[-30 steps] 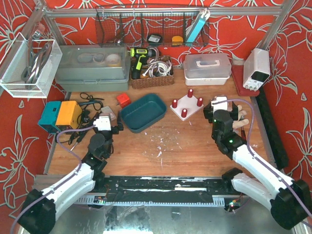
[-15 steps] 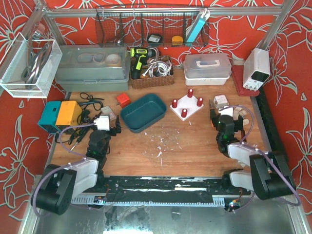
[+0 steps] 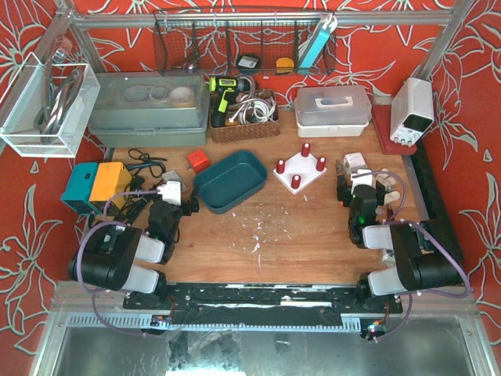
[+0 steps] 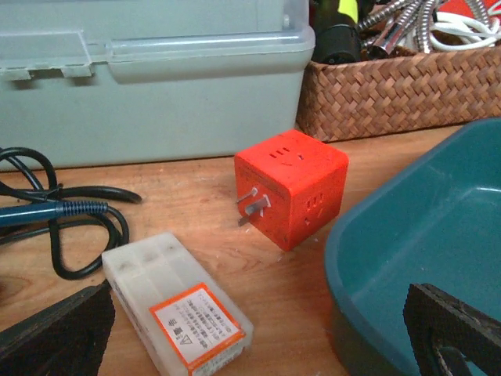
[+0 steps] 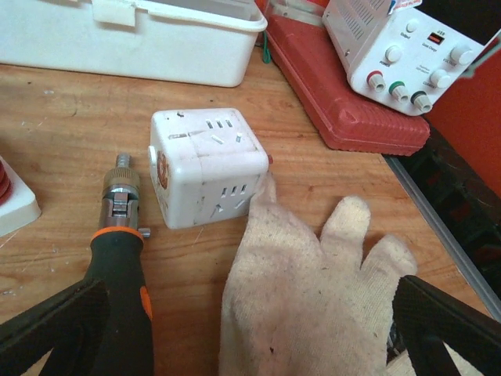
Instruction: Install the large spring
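**Two wide-open pincers low over a cluttered tabletop ringed with storage boxes**

Seen from above, both arms are folded low at the near edge of a wooden tabletop [image 3: 297, 227]. The left pincer [image 3: 184, 205] is spread fully apart and grips nothing. The right pincer [image 3: 362, 185] is likewise spread wide and holds nothing.

A teal tray [image 3: 231, 180] sits near the middle, showing only its plain teal floor. Just right of it stands a white base [image 3: 300, 168] with four upright red pegs.

Along the back, a grey lidded bin [image 3: 149, 110] shows rolls of tape through its lid. Beside it, a woven basket [image 3: 243, 129] holds a yellow-green drill, white cables and ribbed metal hoses. To the right is a closed white box [image 3: 333, 110].

A clear box [image 3: 47, 102] hanging at the left holds looped grey metal coils. Whether one of them is the large spring cannot be told, and it cannot be picked out elsewhere.

An orange plug cube [image 4: 291, 188] lies between the grey bin and the teal tray.
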